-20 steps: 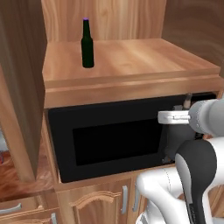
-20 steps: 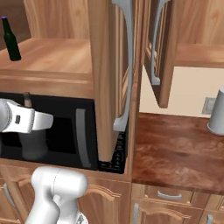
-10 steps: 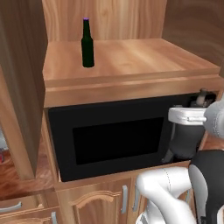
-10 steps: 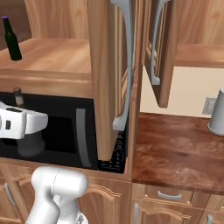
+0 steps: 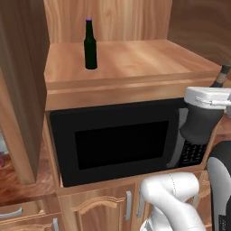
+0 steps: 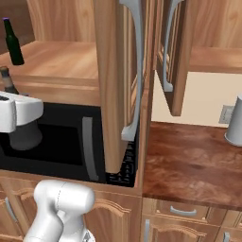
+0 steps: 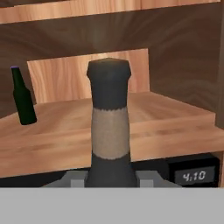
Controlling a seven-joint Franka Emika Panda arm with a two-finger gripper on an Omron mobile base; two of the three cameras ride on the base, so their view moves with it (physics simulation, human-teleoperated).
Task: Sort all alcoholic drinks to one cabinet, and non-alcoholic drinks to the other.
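**Dark bottle held at the open cabinet, over the microwave**

Dark glass: black bottle (image 7: pixel 109 131), thin neck with a tan band and a rounded cap, upright, its neck rising in the middle of the hand view. Its body is hidden below; the neck also pokes up past the white hand in the left base view (image 5: pixel 221 76) and the right base view (image 6: pixel 6 80).

Gripper (image 7: pixel 109 179): fingers (image 7: pixel 146 178) pressed in on the black bottle, pinching it high up, just below the neck, level with the shelf edge.

Green bottle (image 5: pixel 90 44): slim, dark green, purple cap, standing upright on the shelf (image 5: pixel 135 63), toward its front left, well apart from the black bottle.

Shelf: smooth light wood with a visible grain, a flat slab with a thick front lip, inside an open cabinet with wooden walls.

Microwave (image 5: pixel 117 144): matt black box just under the shelf, dark glossy window, vertical grey handle, keypad and a small lit clock at its right.

Cabinet door (image 6: pixel 118 85): wood, standing open, with a long curved grey handle.

Counter (image 6: pixel 189 165): dark reddish wood grain, right of the microwave, bearing a grey cylinder (image 6: pixel 235 126).

Change since half a second ago: the hand has risen, its white top now nearer the shelf lip, and the black bottle's neck stands higher against the wood. The green bottle has stayed put.
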